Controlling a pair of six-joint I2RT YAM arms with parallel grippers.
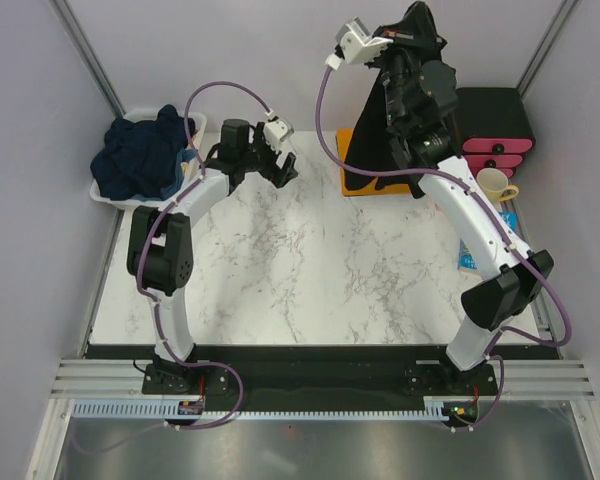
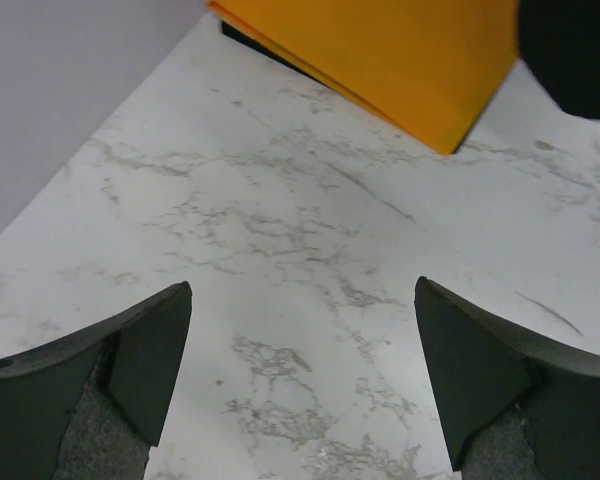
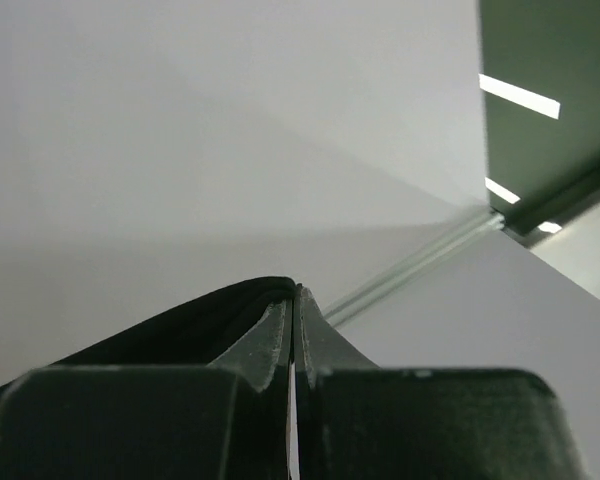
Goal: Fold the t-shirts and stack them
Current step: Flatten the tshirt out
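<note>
A black t-shirt (image 1: 375, 120) hangs in a long drape from my right gripper (image 1: 416, 25), which is raised high over the table's far right. In the right wrist view the gripper (image 3: 298, 300) is shut, with a fold of the black cloth (image 3: 180, 325) pinched at its tip. Dark navy t-shirts (image 1: 140, 155) lie heaped in a white basket (image 1: 196, 124) at the far left. My left gripper (image 1: 280, 165) hovers open over bare marble between the basket and the hanging shirt. Nothing lies between its fingers (image 2: 302, 295). The shirt's lower edge (image 2: 575, 50) shows at that view's top right.
A flat orange sheet (image 1: 348, 150) (image 2: 400, 50) lies at the back of the table under the hanging shirt. A black and pink drawer unit (image 1: 495, 125), a cream mug (image 1: 495, 185) and a blue item (image 1: 467, 255) stand along the right edge. Walls close three sides.
</note>
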